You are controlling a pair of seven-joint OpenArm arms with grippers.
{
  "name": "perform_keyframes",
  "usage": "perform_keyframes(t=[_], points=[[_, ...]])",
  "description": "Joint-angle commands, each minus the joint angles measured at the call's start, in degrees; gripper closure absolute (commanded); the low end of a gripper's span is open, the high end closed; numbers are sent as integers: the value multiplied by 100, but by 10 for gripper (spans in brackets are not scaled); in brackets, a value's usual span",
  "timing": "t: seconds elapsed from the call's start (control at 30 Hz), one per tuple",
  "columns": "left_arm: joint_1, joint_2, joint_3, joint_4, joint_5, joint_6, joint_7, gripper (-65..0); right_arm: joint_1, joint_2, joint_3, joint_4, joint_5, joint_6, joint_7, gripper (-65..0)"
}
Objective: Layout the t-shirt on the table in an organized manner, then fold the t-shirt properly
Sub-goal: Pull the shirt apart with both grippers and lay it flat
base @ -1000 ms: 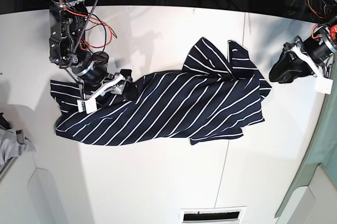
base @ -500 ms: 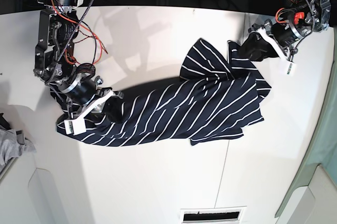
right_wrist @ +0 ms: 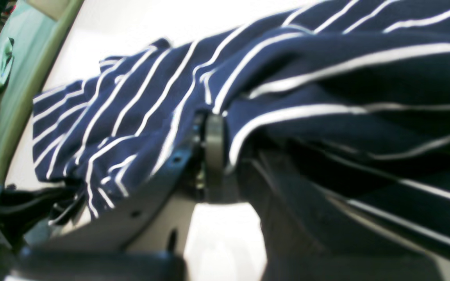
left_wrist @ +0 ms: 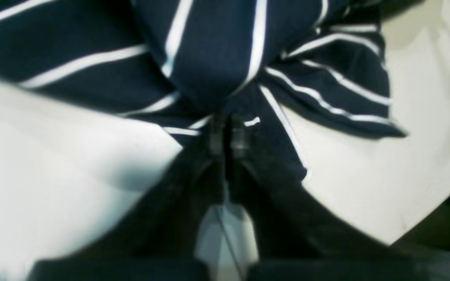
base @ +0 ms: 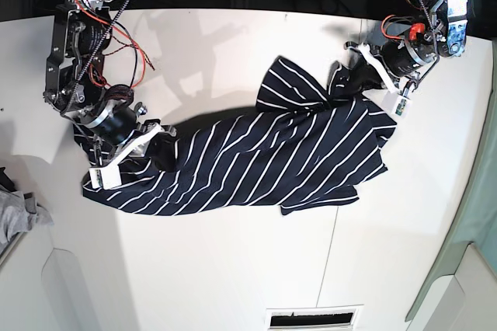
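Observation:
The dark navy white-striped t-shirt lies crumpled lengthwise across the white table. My left gripper is shut on the shirt's bunched far right corner. In the left wrist view the left gripper has its tips closed on a gathered fold of the t-shirt. My right gripper is shut on the shirt's left end. In the right wrist view the right gripper has the t-shirt draped over it and pinched between its fingers. The neck label is hidden.
A plain grey cloth lies at the table's left edge. A thin dark seam runs down the table right of centre. A slotted vent sits at the near edge. A green surface borders the right side.
My left gripper came in from the table's right edge and closed on the shirt's far right corner. My right gripper closed on the shirt's left end.

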Motion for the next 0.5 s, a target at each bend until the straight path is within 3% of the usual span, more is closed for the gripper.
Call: perform_keyframes(t=[0.0, 0.1, 0.2, 0.33, 0.47], points=[[-63, -197, -31, 81, 127, 227, -219, 0, 103, 98, 98, 199, 131, 63, 160, 0], [-271, -627, -44, 81, 566, 1147, -369, 0, 94, 400, 396, 481, 133, 63, 79, 0], [-533, -1167, -44, 83, 933, 1646, -476, 0, 85, 791, 772, 796, 291, 61, -181, 0], [-911, -1744, -44, 116, 955, 1681, -669, 0, 85, 1303, 1270, 960, 857, 61, -584, 0], [-1132, -1919, -42, 302, 918, 1615, -660, 0, -4, 1532, 1600, 953, 1032, 55, -798, 0]])
